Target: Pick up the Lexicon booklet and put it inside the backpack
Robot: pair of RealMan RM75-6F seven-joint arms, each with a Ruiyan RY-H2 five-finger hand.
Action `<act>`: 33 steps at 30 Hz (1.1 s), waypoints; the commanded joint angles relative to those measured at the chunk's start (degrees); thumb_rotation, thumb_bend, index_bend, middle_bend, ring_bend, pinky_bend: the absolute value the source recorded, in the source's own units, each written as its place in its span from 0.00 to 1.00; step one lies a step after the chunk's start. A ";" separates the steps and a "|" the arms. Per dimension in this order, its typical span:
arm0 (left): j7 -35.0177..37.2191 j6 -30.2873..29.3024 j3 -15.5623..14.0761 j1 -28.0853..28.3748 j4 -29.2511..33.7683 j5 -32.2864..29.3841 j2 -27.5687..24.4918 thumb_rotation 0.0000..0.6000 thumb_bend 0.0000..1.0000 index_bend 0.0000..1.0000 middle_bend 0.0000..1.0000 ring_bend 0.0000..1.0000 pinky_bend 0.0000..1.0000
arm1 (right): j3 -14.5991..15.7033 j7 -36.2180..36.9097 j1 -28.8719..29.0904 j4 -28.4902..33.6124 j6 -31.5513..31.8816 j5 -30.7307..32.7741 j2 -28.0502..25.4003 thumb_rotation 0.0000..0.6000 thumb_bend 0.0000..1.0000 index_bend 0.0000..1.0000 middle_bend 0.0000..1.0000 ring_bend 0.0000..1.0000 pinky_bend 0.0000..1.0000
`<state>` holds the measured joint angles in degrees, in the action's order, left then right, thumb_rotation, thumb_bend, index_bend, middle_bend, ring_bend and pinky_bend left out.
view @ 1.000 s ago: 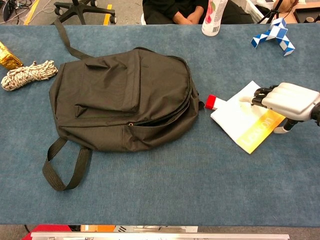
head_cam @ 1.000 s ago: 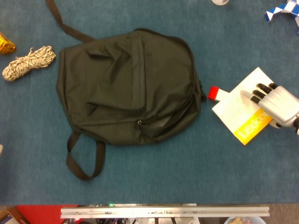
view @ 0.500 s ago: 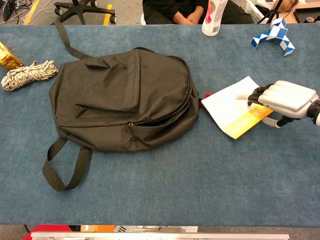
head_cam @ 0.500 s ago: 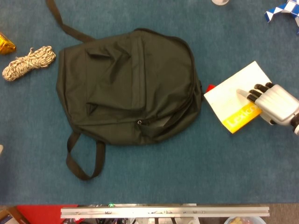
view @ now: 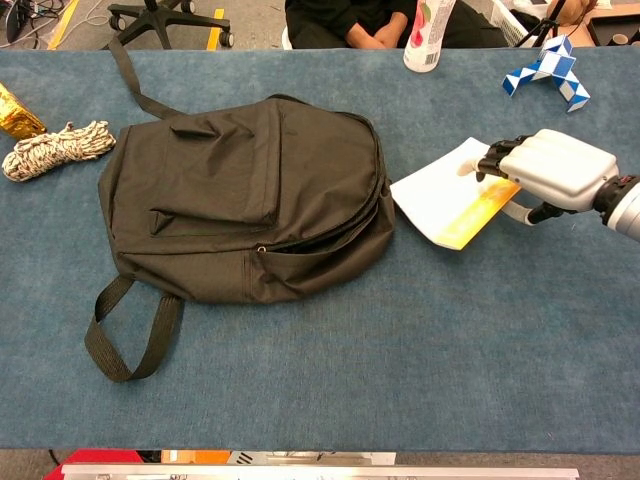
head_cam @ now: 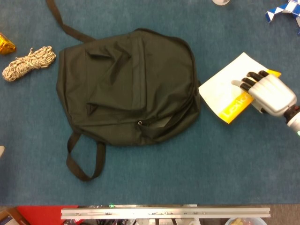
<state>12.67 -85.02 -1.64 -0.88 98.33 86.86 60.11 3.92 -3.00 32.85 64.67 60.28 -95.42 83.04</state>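
Lexicon booklet (head_cam: 224, 90), a thin white pamphlet with a yellow band along one edge, is held lifted at the 3 o'clock side of the blue felt-covered table (head_cam: 187, 178), its near corner just beside the backpack's right edge.

At the table's 9 to 10 o'clock edge lie a gold foil packet (head_cam: 5, 43) and a coiled speckled rope (head_cam: 28, 63). Next comes the black fabric backpack (head_cam: 126, 86), lying flat on its back with the front pocket upward, one strap trailing toward 11 o'clock and a loop handle (head_cam: 84, 161) toward 7 o'clock. Its zipper line runs along the lower right side; whether it is open cannot be told, and nothing shows inside it.

The silver right hand (head_cam: 267, 93) grips the booklet at the yellow band, dark fingers (head_cam: 251, 77) lying side by side on top and the thumb under the sheet in the chest view (view: 548, 172). A white bottle (view: 427, 30) and a blue-and-white folding puzzle toy (view: 545, 72) stand toward 1 o'clock.

Compared with a second ago, the booklet has travelled left toward the backpack and turned, and the small red object then seen beside its left corner is now covered or out of sight. The backpack, rope and packet have not shifted.
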 commanded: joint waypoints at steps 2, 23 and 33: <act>0.14 0.16 -0.01 0.06 0.07 -0.08 -0.10 1.00 0.17 0.33 0.30 0.26 0.28 | -0.96 0.25 0.04 -0.93 0.79 0.63 1.69 1.00 0.34 0.33 0.39 0.26 0.38; 2.88 0.09 -0.34 0.12 0.22 0.64 -0.93 1.00 0.17 0.33 0.30 0.26 0.28 | -3.44 -2.82 -0.29 -4.17 5.63 1.17 6.03 1.00 0.38 0.65 0.55 0.43 0.57; 3.18 0.05 -0.32 0.17 0.18 0.64 -0.98 1.00 0.17 0.33 0.30 0.26 0.28 | -3.50 -4.07 0.52 -3.14 4.69 1.26 5.13 1.00 0.51 0.65 0.55 0.45 0.63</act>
<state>15.85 -84.97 -1.97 -0.71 98.51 87.51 59.13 0.46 -6.96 33.33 61.44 64.93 -94.16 88.22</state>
